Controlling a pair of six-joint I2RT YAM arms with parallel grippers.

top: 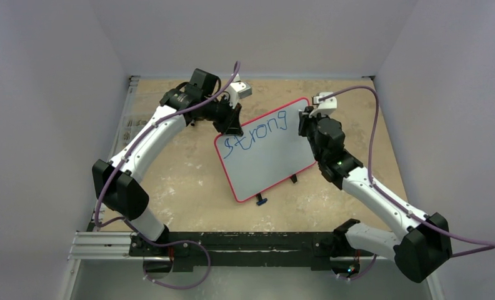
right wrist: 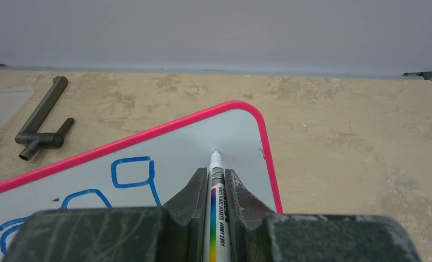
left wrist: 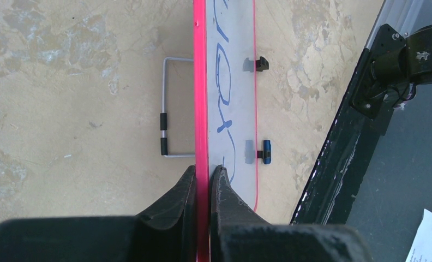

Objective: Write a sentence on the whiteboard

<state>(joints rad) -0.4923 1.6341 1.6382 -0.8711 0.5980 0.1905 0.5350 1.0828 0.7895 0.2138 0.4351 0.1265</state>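
Whiteboard: the whiteboard (top: 267,150) sits slanted in the middle of the top view on the table (top: 182,187). Its red-pink frame has rounded corners, and two small feet (top: 261,200) stick out at its lower edge.
Sentence: the sentence (top: 257,132) so far reads "Strong" in blue letters. It runs along the board's upper edge and rises toward the right.
Left tool: the left tool (left wrist: 204,174) is narrow, its two black fingers pinched on the board's red frame. In the top view this is at the board's upper left corner.
Right tool: the right tool (right wrist: 216,177) grips a white marker (right wrist: 219,218) at the board's upper right corner.
Marker tip: it pokes out past the fingers over the white surface, just inside the rounded corner and right of the "g". I cannot tell whether it touches.
Wire loop: a grey wire loop (left wrist: 167,109) with two black sleeves sits left of the board's edge in the left wrist view.
Handle: a dark T-shaped handle (right wrist: 39,123) lies on the table at the left of the right wrist view, apart from the board.
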